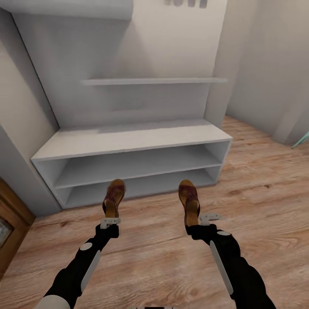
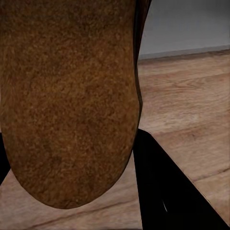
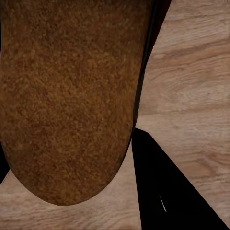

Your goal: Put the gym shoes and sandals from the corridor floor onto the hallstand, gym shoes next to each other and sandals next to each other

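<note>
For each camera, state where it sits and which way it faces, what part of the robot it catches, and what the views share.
Head view: on the robot's head, looking forward and down at the rack and floor; both arms reach ahead, left gripper and right gripper each holding a sandal.
Left wrist view: near the left gripper, looking along its fingers at the left sandal; a dark finger shows.
Right wrist view: near the right gripper, on the right sandal over the floor; a dark finger shows.
Shared: each wrist's sandal appears in the head view.
</note>
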